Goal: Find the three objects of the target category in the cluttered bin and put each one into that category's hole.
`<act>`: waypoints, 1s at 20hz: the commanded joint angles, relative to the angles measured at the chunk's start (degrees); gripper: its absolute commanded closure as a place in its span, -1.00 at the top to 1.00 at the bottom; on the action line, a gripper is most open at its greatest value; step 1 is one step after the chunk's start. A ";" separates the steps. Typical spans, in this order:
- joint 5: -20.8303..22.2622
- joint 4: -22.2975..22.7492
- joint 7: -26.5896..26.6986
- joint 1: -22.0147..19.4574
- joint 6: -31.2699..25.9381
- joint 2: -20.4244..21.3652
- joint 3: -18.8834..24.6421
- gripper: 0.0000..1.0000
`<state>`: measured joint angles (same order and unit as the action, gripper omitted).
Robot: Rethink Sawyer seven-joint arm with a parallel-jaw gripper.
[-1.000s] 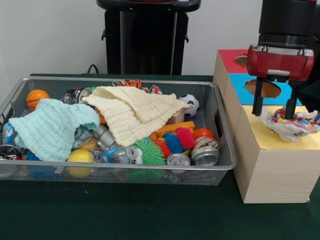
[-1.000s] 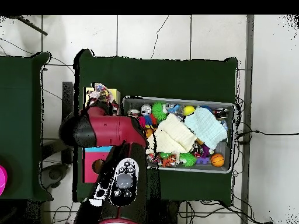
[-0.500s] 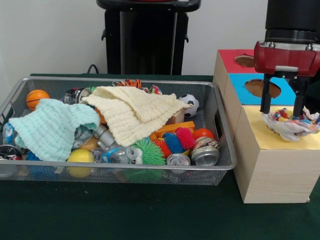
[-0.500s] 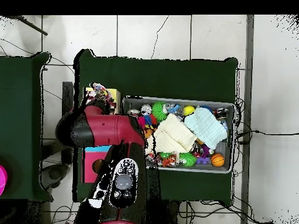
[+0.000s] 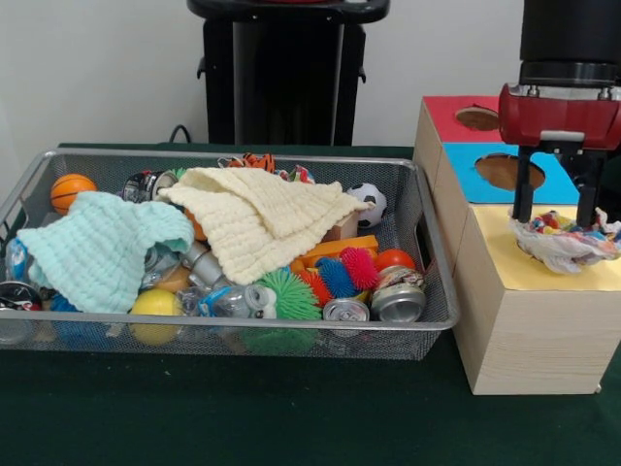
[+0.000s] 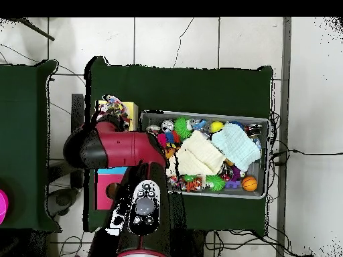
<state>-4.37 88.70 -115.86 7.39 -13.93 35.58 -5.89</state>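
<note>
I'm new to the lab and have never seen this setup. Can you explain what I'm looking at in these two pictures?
It is one red and black robot arm working at a green table. One picture faces the robot across the table; the other looks straight down from above. On the table a wire mesh bin holds a jumble: two cloths, small balls, spiky toys and crushed cans. Beside it stands a wooden box with red, blue and yellow tops; the red and blue show holes. The gripper hangs open over the yellow top, its two fingers either side of a crumpled colourful wrapper lying there. It holds nothing.
</note>
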 commanded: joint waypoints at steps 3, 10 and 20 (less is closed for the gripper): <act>0.29 6.61 -2.70 -5.28 -6.78 2.84 7.33 1.00; 1.05 4.30 -2.86 -5.08 -9.55 3.24 5.83 1.00; 2.63 -0.69 -6.53 1.07 -5.14 -4.37 -1.38 1.00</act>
<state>-4.12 89.46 -115.87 6.56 -16.50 36.75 -6.16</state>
